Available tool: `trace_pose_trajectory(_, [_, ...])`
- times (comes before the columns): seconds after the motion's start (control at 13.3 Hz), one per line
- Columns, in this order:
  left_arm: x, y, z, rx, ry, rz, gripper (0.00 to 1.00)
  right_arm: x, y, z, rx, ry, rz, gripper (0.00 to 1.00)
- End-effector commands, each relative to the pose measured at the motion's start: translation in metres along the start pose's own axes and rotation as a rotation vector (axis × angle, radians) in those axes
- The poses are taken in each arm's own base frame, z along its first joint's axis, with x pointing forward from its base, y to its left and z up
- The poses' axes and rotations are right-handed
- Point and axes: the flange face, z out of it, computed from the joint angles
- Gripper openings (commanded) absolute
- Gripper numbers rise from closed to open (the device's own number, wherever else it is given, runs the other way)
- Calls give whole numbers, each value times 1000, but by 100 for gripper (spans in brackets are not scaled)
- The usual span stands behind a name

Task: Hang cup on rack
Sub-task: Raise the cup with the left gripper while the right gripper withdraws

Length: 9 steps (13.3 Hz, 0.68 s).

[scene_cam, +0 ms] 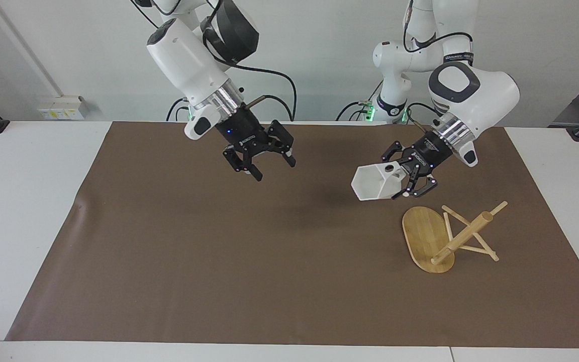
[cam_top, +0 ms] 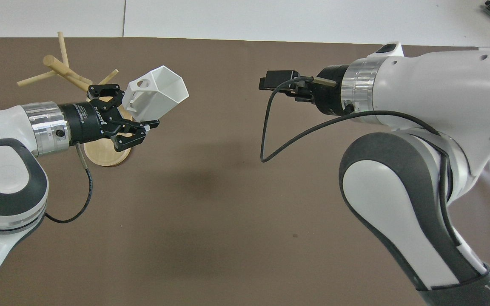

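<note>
The white faceted cup [scene_cam: 370, 186] hangs in the air, tipped on its side, its blocky handle in my left gripper [scene_cam: 399, 173], which is shut on it. Cup and gripper are high over the brown mat, beside the rack's base; the overhead view shows the left gripper [cam_top: 136, 111] over that base, the cup beyond it. The bamboo rack [scene_cam: 427, 239] is at the left arm's end of the mat, its post [scene_cam: 465, 234] slanting away from the oval base, thin pegs spread around it. My right gripper [scene_cam: 274, 170] is open and empty, raised over the mat's middle.
The brown mat [scene_cam: 219, 251] covers most of the white table [scene_cam: 23, 201]. The rack's base [cam_top: 100, 155] and post [cam_top: 64, 70] show partly under my left wrist in the overhead view. My right gripper [cam_top: 270, 83] shows there edge-on.
</note>
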Motion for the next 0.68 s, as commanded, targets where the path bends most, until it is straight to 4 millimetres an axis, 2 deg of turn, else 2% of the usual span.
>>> trace_pose_trajectory(0.0, [28, -3, 5, -97, 42, -119, 0, 9, 22, -11, -68, 25, -22, 100])
trace_pose_trajectory(0.15, [43, -1, 4, -187, 52, -177, 0, 21, 44, -20, -108, 47, -10, 100])
trace_pose_trajectory(0.38, [48, 4, 1, -204, 50, -224, 0, 35, 71, -33, -178, 80, -11, 100])
trace_pose_trajectory(0.6, [52, 9, -4, -239, 47, -237, 0, 52, 110, -52, -285, 119, -54, 100])
